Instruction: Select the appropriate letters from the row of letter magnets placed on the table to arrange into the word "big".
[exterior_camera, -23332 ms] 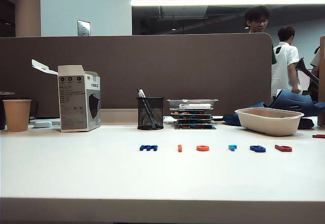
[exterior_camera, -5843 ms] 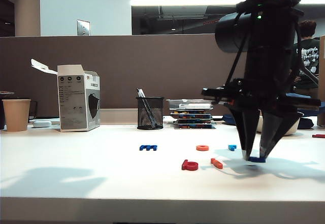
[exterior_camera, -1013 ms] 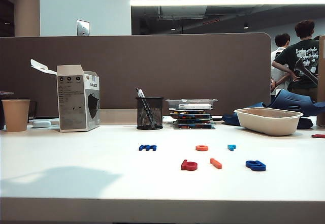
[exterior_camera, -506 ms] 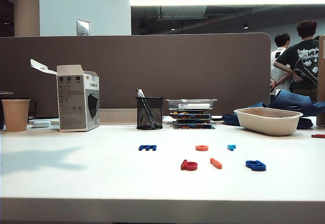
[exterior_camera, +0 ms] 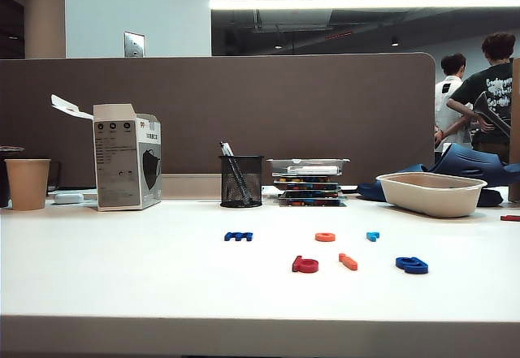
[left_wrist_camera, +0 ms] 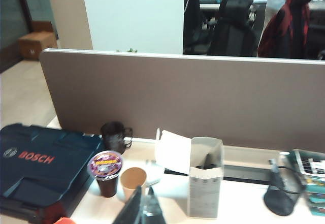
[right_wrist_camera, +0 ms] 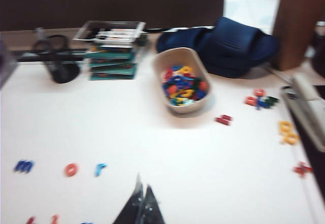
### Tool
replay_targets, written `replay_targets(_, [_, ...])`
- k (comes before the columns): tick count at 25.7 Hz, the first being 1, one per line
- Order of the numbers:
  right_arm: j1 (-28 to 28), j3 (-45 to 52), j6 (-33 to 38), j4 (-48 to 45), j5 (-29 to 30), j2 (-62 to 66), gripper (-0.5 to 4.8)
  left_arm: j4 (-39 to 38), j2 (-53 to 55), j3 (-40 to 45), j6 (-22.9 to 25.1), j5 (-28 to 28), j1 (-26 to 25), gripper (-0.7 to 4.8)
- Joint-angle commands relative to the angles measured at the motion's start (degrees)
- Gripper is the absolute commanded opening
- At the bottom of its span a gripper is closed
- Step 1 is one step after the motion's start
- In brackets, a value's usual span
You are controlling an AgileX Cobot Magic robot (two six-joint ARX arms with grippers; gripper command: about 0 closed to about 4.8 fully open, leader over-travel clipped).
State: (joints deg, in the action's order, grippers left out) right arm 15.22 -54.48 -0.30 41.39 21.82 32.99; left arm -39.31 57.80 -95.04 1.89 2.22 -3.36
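On the white table (exterior_camera: 122,277) the red looped letter (exterior_camera: 305,265), the thin orange-red bar (exterior_camera: 348,261) and the dark blue looped letter (exterior_camera: 412,265) lie side by side in a front line. Behind them lie the blue "m" (exterior_camera: 238,235), the orange ring (exterior_camera: 325,236) and a light blue letter (exterior_camera: 372,235). Neither arm shows in the exterior view. My right gripper (right_wrist_camera: 143,183) is shut and empty, high above the table, with the "m" (right_wrist_camera: 24,166), ring (right_wrist_camera: 71,169) and light blue letter (right_wrist_camera: 99,169) beyond it. My left gripper (left_wrist_camera: 144,193) is shut and empty, over the table's left end.
A beige bowl (exterior_camera: 431,193) of spare letters stands at the back right, with loose letters (right_wrist_camera: 259,100) to the right of it. A mesh pen holder (exterior_camera: 241,181), stacked trays (exterior_camera: 309,181), an open carton (exterior_camera: 126,157) and a paper cup (exterior_camera: 27,183) line the back. People stand behind the partition.
The large shadow on the left of the table has shrunk and gone. The six letters have kept their places. No arm is in the exterior view in these last frames.
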Motion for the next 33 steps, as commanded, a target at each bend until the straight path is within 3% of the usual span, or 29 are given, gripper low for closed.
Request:
replay_targets(1, [-5.8, 3.3, 0.3, -2.7, -0.7, -1.7, -0.06, -0.1, -6.5, 4.6, 0.0, -0.9, 0.1, -0.05])
replay_targets(5, [-10.1, 8.2, 0.3, -5.5, -2.3, -5.4, -0.06, -0.6, -16.2, 14.5, -2.1, -1.5, 0.0, -0.05])
replay_targets(9, [-10.6, 17.6, 0.3, -14.7, -2.2, -11.5, -0.06, 0.6, -29.4, 29.0, -1.3, -1.4, 0.0, -0.05])
replay_targets(16, [-10.6, 29.2, 0.9, -21.7, -2.2, -16.7, -0.06, 2.4, -43.8, 47.6, -1.7, -4.2, 0.1, -0.05])
replay_targets(19, [-10.6, 35.3, 4.8, -30.0, -2.5, -17.8, -0.06, 10.4, -48.6, 57.6, -1.7, -5.0, 0.0, -0.05])
replay_targets(23, [-10.6, 43.4, 4.7, -41.0, -3.9, -18.1, -0.06, 22.1, -53.5, 68.8, -1.9, -5.5, 0.0, -0.05])
replay_targets(29, [-10.6, 50.9, 3.7, -48.1, -4.0, -18.0, -0.06, 33.3, -56.2, 80.2, -2.0, -6.3, 0.0, -0.05])
replay_targets(33, [-10.6, 54.0, 3.0, -51.3, -4.2, -18.1, -0.06, 40.1, -56.4, 87.1, -5.3, -7.5, 0.0, -0.05])
